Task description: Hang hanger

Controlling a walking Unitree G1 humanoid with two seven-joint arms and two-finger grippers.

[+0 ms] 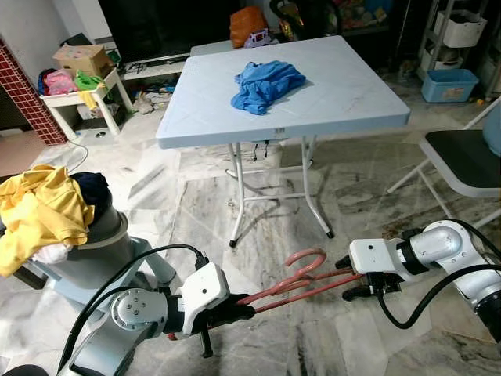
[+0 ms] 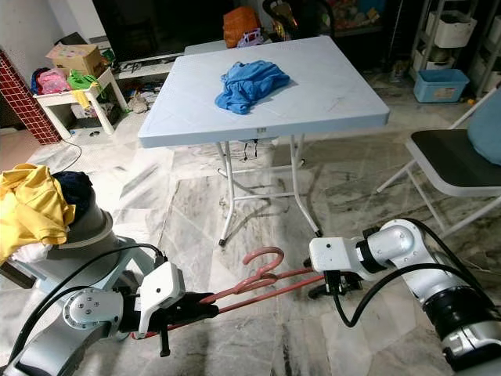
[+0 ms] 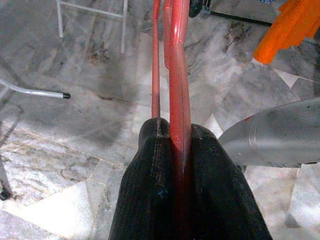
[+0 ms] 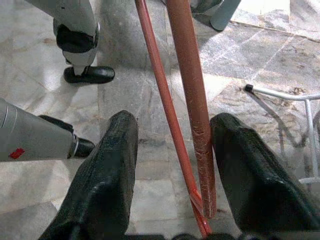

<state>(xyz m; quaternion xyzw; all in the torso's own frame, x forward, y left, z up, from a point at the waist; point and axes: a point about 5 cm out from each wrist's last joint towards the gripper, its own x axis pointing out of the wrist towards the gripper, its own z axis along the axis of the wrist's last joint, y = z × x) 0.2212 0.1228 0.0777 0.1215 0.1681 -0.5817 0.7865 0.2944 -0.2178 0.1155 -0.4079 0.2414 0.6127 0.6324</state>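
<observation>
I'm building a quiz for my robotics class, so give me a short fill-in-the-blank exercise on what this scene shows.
1. The left gripper is shut on a hanger whose colour is ____.
2. The right gripper has its fingers ____ around the hanger's other end.
3. The crumpled blue cloth lies on the ____.
4. A yellow garment is draped over the grey ____ at the robot's left.

Missing words: red; open; table; basket

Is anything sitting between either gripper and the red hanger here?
Nothing visible does. The left gripper is shut on one end of the red hanger, and the other end lies between the open fingers of the right gripper, touching one finger.
</observation>
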